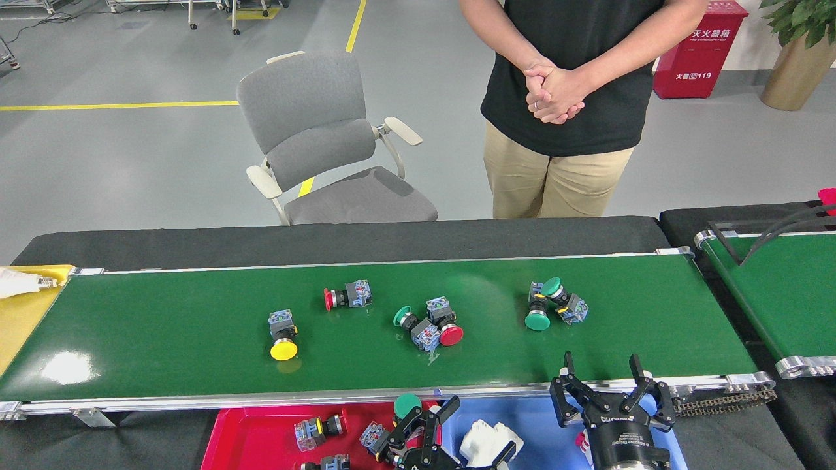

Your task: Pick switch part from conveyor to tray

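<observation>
Here the long green conveyor (163,326) carries several push-button switch parts: a yellow-capped switch (283,335) lies toward the left, a red-capped switch (347,296) just beyond it and to its right, a clump of a green-capped and a red-capped switch (429,324) touching each other near the middle, and a pair of green-capped switches (552,303) touching each other further right. Below the conveyor's near rail sit a red tray (261,437) and a blue tray (535,424) side by side. The left hand (477,444) hangs low over the seam between the two trays, its dark fingers (428,424) spread around a white block-shaped part (490,442); the right edge of the block seems to touch one finger, but it is lying loose in the blue tray. The right hand (599,378) stands over the blue tray's far edge at the conveyor's near rail, its fingers spread wide and holding nothing. The pair of green-capped switches lies just beyond this hand and slightly to its left, apart from the fingertips. In the red tray, left of the left hand, lie more switch parts (313,431) with blue bases, and a green cap shows just beside the left hand's fingers. A person (562,98) stands behind the table with clasped hands, next to a grey chair (326,143).
</observation>
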